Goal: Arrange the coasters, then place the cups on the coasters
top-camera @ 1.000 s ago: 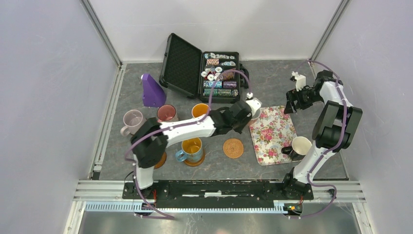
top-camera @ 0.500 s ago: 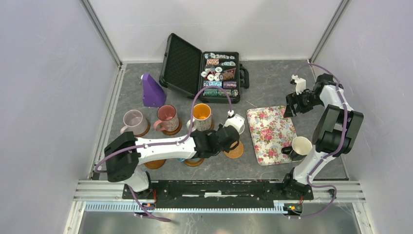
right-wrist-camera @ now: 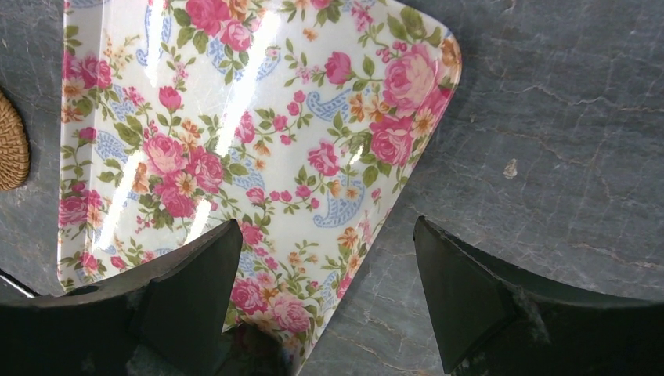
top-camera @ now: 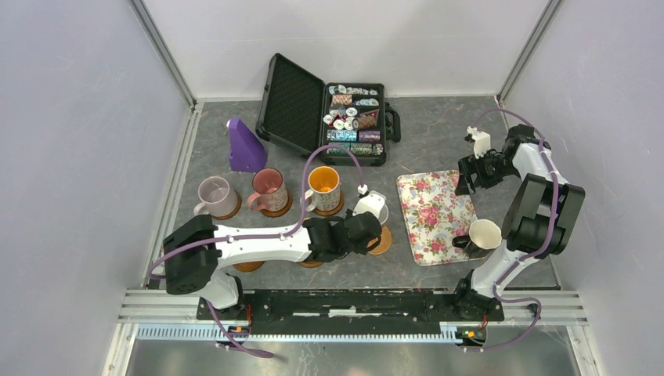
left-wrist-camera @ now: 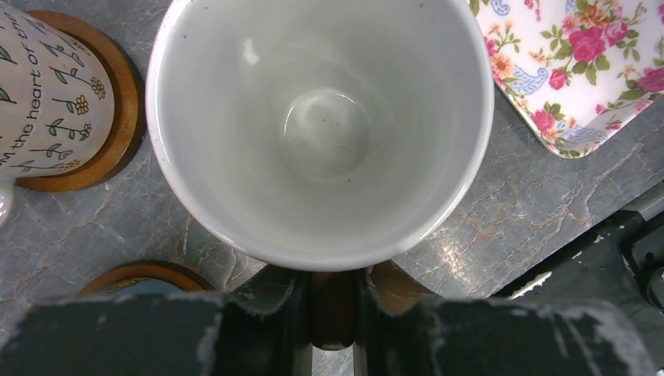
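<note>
**White mug held at the tan coaster**

Your left jaws are clamped narrow on the handle of the white mug (left-wrist-camera: 325,125). The mug stands upright over the tan coaster (top-camera: 384,241); you cannot tell whether its base touches. Only a sliver of that coaster shows past the mug, just beside the tray (top-camera: 434,219).

Farther back on the desk (top-camera: 438,133), the lilac mug (top-camera: 213,193), pink mug (top-camera: 268,184) and floral mug (top-camera: 323,184) stand in a row. Each sits on a brown coaster (top-camera: 276,210). Two more brown coasters peek out from under your left arm (top-camera: 258,243), near the front edge.

The black mug (top-camera: 481,233) stands at the tray's near right corner. Your right jaws are spread wide and hold nothing. They hang over the tray's far right corner.
</note>
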`<state>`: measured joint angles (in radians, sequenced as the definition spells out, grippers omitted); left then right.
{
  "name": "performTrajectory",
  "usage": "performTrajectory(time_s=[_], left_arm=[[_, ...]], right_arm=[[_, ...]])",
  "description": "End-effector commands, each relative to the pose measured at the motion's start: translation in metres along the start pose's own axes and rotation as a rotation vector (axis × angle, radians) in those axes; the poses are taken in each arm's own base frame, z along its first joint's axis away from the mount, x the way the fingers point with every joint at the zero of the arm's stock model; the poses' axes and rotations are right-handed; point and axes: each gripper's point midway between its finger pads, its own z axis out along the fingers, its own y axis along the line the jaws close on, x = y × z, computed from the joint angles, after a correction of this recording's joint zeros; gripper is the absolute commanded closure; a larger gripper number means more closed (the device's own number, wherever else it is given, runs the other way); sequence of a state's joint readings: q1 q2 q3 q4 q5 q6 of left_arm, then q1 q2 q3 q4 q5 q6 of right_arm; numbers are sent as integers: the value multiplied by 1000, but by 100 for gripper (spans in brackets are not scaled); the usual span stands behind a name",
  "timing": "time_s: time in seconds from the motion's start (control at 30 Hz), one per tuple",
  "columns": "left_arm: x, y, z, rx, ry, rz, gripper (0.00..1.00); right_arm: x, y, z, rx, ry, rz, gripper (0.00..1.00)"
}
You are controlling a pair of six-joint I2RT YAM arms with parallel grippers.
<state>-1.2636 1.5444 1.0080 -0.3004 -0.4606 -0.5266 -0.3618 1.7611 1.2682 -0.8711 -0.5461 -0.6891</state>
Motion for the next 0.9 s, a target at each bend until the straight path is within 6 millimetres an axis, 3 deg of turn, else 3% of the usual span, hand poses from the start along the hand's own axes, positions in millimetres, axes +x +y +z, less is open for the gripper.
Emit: performTrajectory(time_s=[0.0,0.53,0.7,0.87], left_arm=[[-28,-20,0,55,-96,-134,98],[-11,-33,16,57,-33,-138,95],[-8,-35,18,62,-22,-138,80],[-4,-39,21,80,-5,-135,71]], right_arm=[[-3,0,-6,28,-23,-40,12],[5,1,-3,21,-7,-59,12],[8,3,-1,17,-4,-63,12],[8,3,-3,21,-5,-71,12]])
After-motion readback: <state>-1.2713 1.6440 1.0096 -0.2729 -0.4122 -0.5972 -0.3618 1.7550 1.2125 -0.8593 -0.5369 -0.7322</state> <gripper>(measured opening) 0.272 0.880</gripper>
